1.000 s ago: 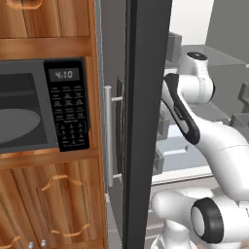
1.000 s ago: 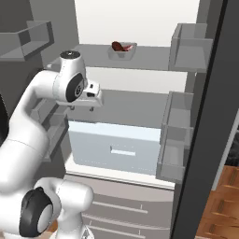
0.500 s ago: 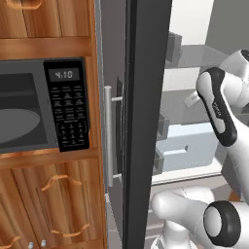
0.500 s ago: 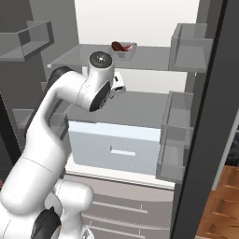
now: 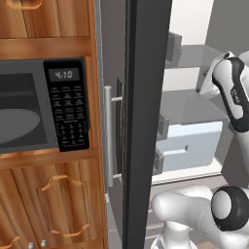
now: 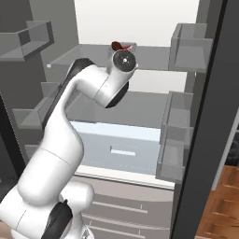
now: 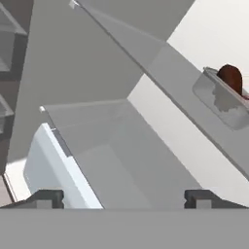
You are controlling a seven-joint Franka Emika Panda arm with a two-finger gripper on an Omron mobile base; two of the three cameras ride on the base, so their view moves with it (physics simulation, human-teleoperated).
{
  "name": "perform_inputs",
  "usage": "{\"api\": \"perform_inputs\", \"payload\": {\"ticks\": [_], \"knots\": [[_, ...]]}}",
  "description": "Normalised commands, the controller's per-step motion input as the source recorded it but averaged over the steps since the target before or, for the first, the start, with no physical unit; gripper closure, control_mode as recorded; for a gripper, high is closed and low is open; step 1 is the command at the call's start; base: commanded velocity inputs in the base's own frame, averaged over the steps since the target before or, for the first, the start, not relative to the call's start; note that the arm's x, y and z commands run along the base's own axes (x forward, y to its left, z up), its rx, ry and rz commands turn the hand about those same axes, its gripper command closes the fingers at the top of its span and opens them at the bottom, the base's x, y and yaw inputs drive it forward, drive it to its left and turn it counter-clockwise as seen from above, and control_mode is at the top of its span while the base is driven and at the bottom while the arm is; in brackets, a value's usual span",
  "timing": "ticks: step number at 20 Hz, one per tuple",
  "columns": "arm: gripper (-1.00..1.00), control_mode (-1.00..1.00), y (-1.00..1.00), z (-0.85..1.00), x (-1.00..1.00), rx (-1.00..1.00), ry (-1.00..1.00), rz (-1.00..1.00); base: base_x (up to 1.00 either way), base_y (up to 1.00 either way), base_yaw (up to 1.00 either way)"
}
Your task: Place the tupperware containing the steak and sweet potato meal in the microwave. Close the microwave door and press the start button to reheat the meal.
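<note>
One microwave [image 5: 41, 109] sits at the far left, a wide black glossy box set in wooden cabinetry, door open, keypad and clock to the right of its opening. Right of it stands one tall dark fridge door [image 5: 146, 121], open. Farther right, one tupperware [image 7: 221, 99], pale grey, shallow, round-cornered, rests on an upper fridge shelf [image 7: 165, 68], holding dark red-brown lumps [image 7: 230, 77]. The gripper [image 7: 124, 198] is empty, fingers spread wide, well short of the tub.
</note>
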Motion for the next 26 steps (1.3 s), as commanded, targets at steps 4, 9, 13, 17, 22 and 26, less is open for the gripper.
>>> {"api": "perform_inputs", "payload": {"ticks": [4,9,13,17,22,26], "knots": [[-1.0,-1.0,0.0,0.21,0.51,-0.21,-0.24,0.26,0.0,0.0,0.0],[-1.0,-1.0,0.0,0.29,0.59,-0.1,-0.15,0.16,0.0,0.0,0.0],[-1.0,-1.0,0.09,0.5,0.64,-0.12,-0.05,0.06,0.0,0.0,0.0],[-1.0,-1.0,0.21,0.39,0.73,-0.15,0.0,0.01,0.0,0.0,0.0],[-1.0,-1.0,0.06,0.09,0.75,-0.1,0.01,0.0,0.0,0.0,0.0],[-1.0,-1.0,0.0,0.0,0.84,-0.03,0.07,0.0,0.0,0.0,0.0]]}}
